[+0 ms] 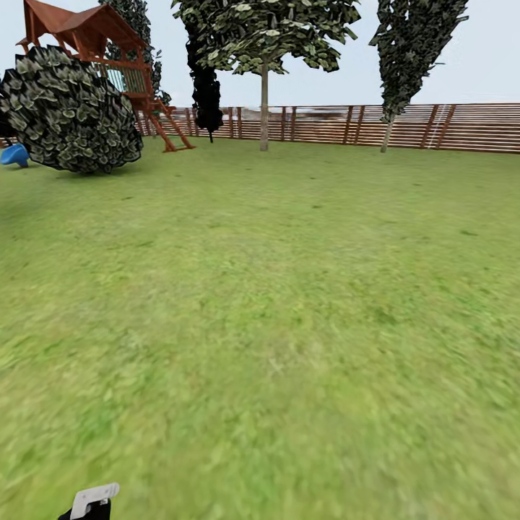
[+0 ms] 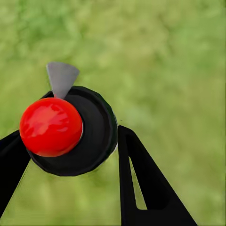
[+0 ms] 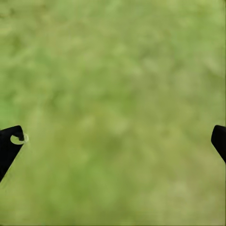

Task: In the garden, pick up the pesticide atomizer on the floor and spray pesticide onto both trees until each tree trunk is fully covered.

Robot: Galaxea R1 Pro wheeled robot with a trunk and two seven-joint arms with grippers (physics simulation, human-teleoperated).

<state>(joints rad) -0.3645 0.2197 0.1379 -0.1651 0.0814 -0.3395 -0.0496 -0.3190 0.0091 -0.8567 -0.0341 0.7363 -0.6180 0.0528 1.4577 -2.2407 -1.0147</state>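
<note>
Nearest the head camera, at about 7 o'clock on the lower edge, a pale grey and black part of the left arm pokes into view above the lawn. In the left wrist view the left gripper has its jaws clenched on the pesticide atomizer, a black finger pressed against each side of its round dark body, the red ball facing the camera and the grey spout pointing away over blurred grass. The right gripper hangs over bare grass with jaws spread wide, released.

The garden stretches ahead: a brown slat fence runs from 12 to 2 o'clock, a pale-trunked tree stands at 12, a round shrub and a wooden playhouse at 10 to 11.
</note>
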